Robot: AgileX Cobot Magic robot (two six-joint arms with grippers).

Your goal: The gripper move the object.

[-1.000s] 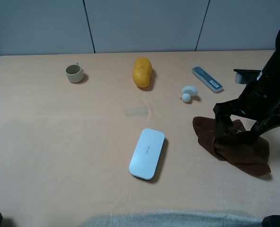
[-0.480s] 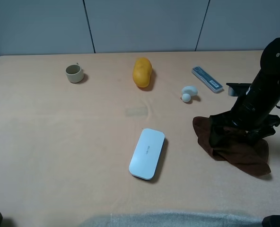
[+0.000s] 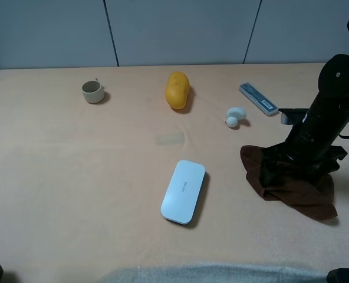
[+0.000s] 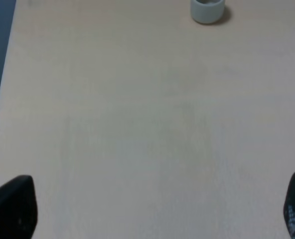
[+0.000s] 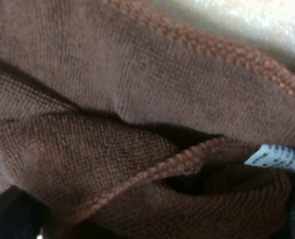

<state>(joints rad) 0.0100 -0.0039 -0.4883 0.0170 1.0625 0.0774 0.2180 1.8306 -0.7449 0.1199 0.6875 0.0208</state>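
The brown towel (image 3: 307,197) lies crumpled near the right edge of the surface (image 3: 74,177), with a white label (image 5: 277,158) showing in its folds. The right claw (image 3: 295,170) presses down into it, fingers spread wide, cloth bunched between them, not gripped. The left claw (image 4: 152,211) hangs wide apart, empty. A small cup (image 4: 207,10) stands toward the far edge.
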